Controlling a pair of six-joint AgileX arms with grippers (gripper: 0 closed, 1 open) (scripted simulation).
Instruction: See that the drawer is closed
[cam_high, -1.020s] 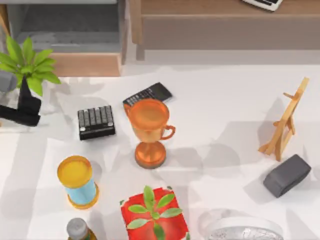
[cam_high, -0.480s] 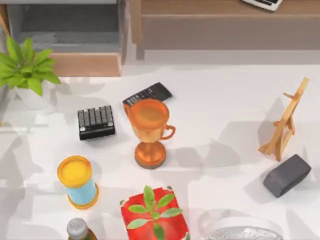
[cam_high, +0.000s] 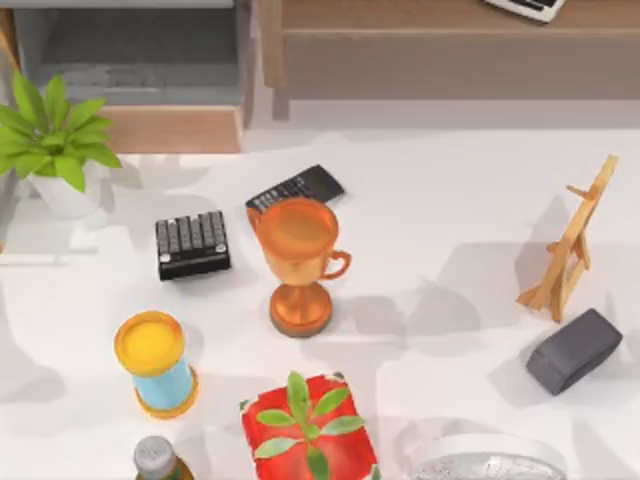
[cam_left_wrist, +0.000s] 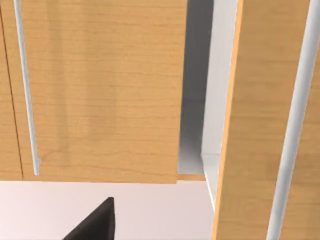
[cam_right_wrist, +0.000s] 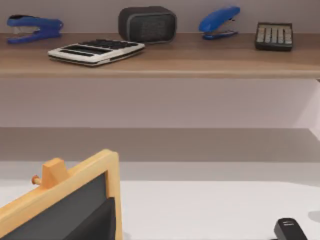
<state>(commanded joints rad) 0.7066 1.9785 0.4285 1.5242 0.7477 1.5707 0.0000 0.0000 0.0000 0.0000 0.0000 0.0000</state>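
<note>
drawer (cam_high: 140, 75): far left of table, at the back edge; light tan wood front panel facing the table, grey walls and floor visible from above, so it stands pulled out, not closed
drawer contents: grey floor looks bare
near edge: bottle top (cam_high: 156, 457), red box with a green plant on it (cam_high: 308, 430), white round object (cam_high: 490, 462), partly cut off
yellow-lidded can (cam_high: 152, 362): upright, left of centre, lid on, contents hidden
orange trophy cup (cam_high: 297, 255): upright at centre, bowl open upward, inside looks orange, nothing to tell in it
dark keypad (cam_high: 192, 243): just left of the cup, apart from it
black calculator (cam_high: 296, 188): behind the cup
right side: small wooden easel (cam_high: 570, 240), grey block (cam_high: 574, 349) nearer than it
potted plant (cam_high: 55, 140): white pot, left edge, just in front of the drawer's front panel
brown shelf unit (cam_high: 450, 50): back right, beside the drawer
left gripper: left wrist view has one dark finger (cam_left_wrist: 95, 222) at the edge over white table, close to tan wood panels (cam_left_wrist: 100, 90); cannot tell how open, no hold visible
right gripper: right wrist view has a dark finger edge (cam_right_wrist: 97, 225) by the easel board (cam_right_wrist: 65, 200); cannot tell opening
shelf top, right wrist view: two blue staplers (cam_right_wrist: 35, 26), keyboard (cam_right_wrist: 95, 51), black speaker (cam_right_wrist: 147, 23), calculator (cam_right_wrist: 273, 35)
</note>
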